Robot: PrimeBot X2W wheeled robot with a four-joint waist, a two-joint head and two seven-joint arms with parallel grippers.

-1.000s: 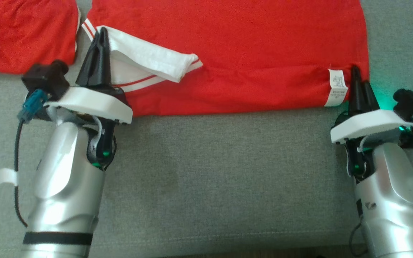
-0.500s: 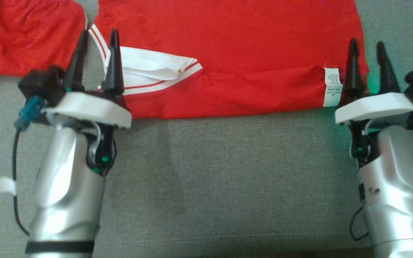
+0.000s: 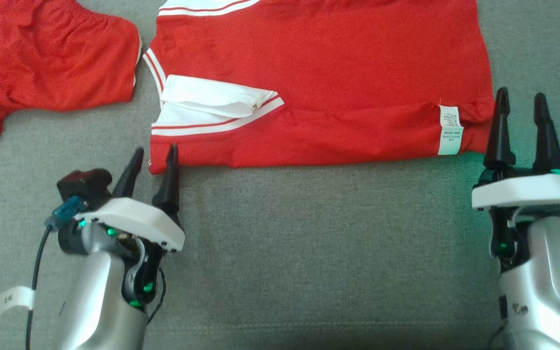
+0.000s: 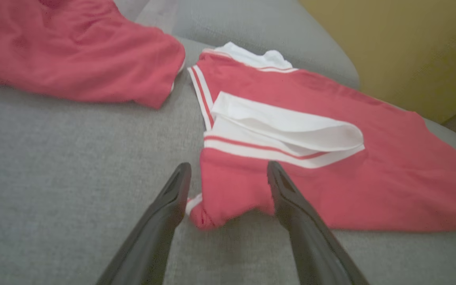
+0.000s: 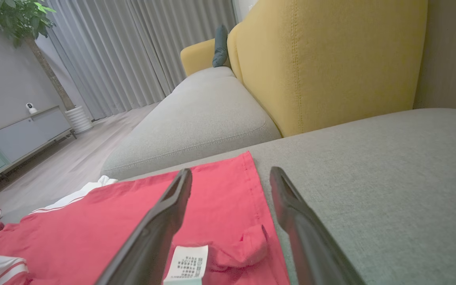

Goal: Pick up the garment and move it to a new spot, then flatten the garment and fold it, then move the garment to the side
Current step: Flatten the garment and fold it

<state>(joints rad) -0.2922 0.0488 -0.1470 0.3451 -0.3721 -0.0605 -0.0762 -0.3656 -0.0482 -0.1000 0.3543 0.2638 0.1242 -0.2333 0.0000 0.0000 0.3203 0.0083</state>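
On the sofa, left gripper and right gripper (both pinching the garment earlier) now gape empty.

The garment is soft, matt red cloth with smooth white trim and a papery label; the sofa seat is coarse grey weave. The fingers of my left gripper are matt dark plastic (my forearm is glossy silver), the sofa back stitched yellow cloth.

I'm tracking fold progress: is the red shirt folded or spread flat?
Partly folded: the shirt has its near edge doubled back over itself, with the inner label showing and the white sleeve turned in.
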